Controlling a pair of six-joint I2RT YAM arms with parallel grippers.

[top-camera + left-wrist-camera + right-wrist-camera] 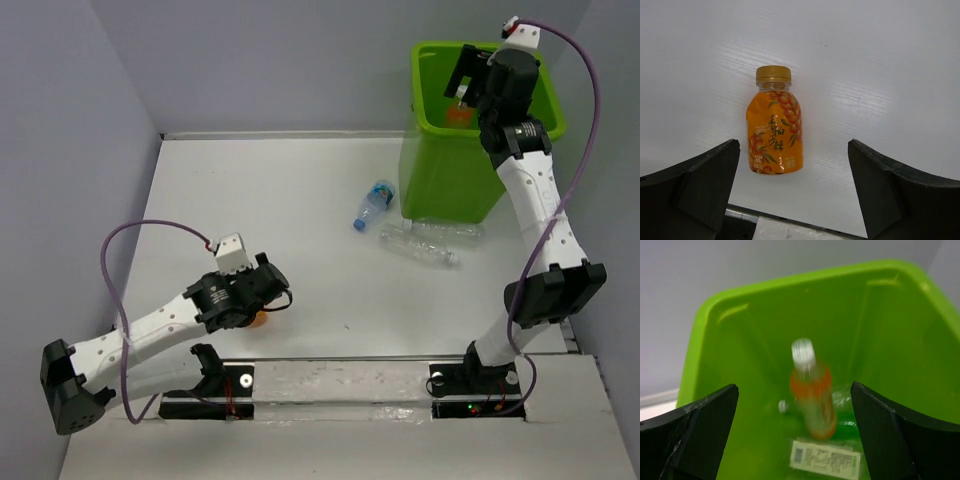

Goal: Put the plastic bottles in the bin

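The right gripper (794, 387) is held over the tall lime-green plastic bin (445, 175) with its jaws spread wide and nothing gripped. Below them, inside the bin, a blurred orange plastic bottle with a white cap (812, 400) is seen touching neither finger. Its long axis is close to upright and its cap is turned upward, toward the bin's far wall.

Well apart from the bin, towards the near left, the left gripper (792, 152) is also spread wide and empty. It is poised over an orange plastic bottle with a gold cap (774, 132). This bottle is laid on its side on the white table (300, 190). Its long axis runs along the fingers and its cap is pointed away from the wrist.

It is set closer to the left finger than the right. If the jaws are closed from here, one finger is likely to be met first and the round body may be rolled or pushed aside.

A clear plastic bottle with a blue label (372, 205) and a crumpled clear plastic bottle (425, 246) are left lying near the bin's base. They could be knocked by the right arm when it is lowered.
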